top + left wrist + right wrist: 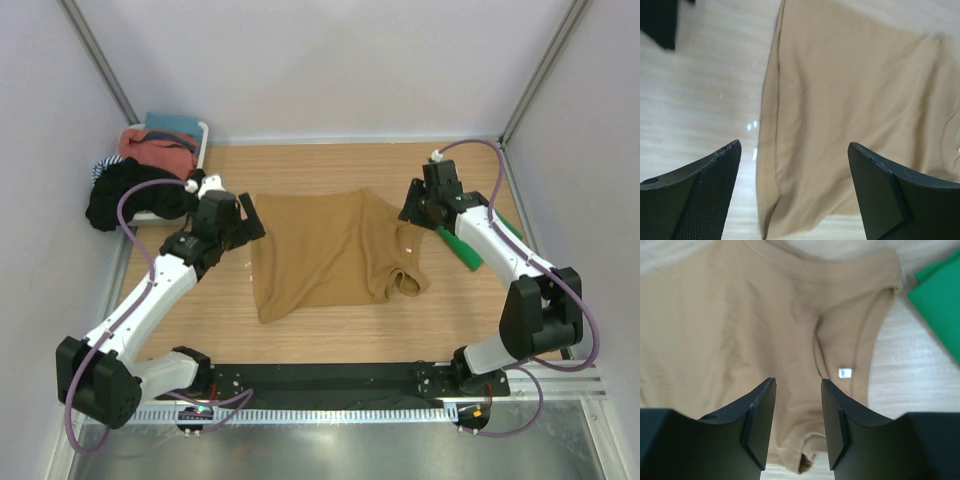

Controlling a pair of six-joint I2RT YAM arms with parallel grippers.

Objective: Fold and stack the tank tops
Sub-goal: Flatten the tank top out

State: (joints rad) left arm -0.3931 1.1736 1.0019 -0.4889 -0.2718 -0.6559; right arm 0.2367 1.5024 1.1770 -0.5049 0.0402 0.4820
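The tan tank top point(325, 250) lies spread on the wooden table, hem to the left, straps and neck to the right. It fills the left wrist view point(850, 90) and the right wrist view point(740, 315), where a small white tag point(844, 372) shows by the neck. My left gripper point(250, 215) hovers over the top's far left corner, jaws wide open and empty point(795, 165). My right gripper point(411, 206) hovers over the strap end, jaws open and empty point(797, 390). The green tank top point(470, 250) lies as a folded strip under the right arm and shows in the right wrist view point(940, 295).
A white basket point(203, 132) at the far left corner holds red, teal and black garments; black cloth point(130, 200) spills over its front. White walls close in the table on the left, back and right. A black rail point(320, 378) runs along the near edge.
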